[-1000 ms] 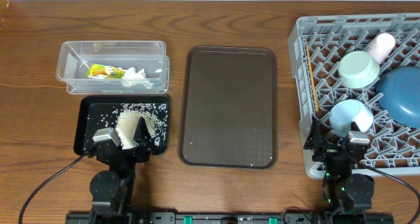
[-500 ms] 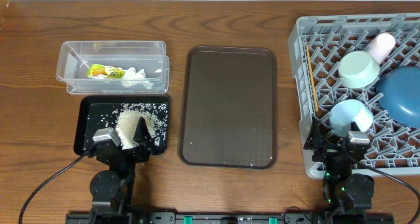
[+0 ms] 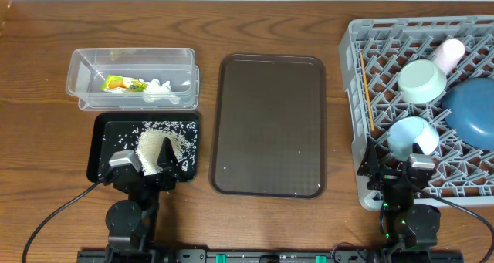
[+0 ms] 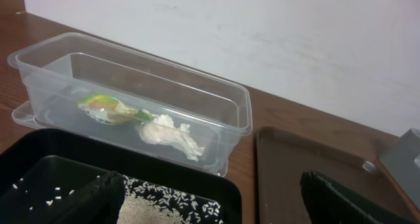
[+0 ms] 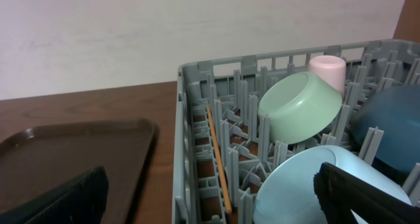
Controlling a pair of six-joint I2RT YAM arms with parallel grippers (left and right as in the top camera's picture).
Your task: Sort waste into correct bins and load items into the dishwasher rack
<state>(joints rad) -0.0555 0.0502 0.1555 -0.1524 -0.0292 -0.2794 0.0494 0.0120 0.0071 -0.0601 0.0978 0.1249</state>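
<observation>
The clear tub (image 3: 131,62) holds the yellow-green wrapper (image 3: 123,84) and the white tissue (image 3: 162,92); both also show in the left wrist view, the wrapper (image 4: 105,108) left of the tissue (image 4: 170,133). Rice (image 3: 158,143) lies heaped in the black tray (image 3: 104,139). My left gripper (image 3: 147,159) hangs open over that tray's near end, nothing between its fingers (image 4: 98,198). The grey rack (image 3: 355,101) carries two pale bowls (image 3: 421,81) (image 3: 409,136), a pink cup (image 3: 449,52), the blue dish (image 3: 471,112) and the wooden stick (image 3: 366,93). My right gripper (image 3: 395,161) stands open at the rack's near edge, empty.
A dark brown serving tray (image 3: 270,124) lies between the bins and the rack, with nothing on it. A pale wall rises behind the table in both wrist views. The rack's right side runs past the frame edge.
</observation>
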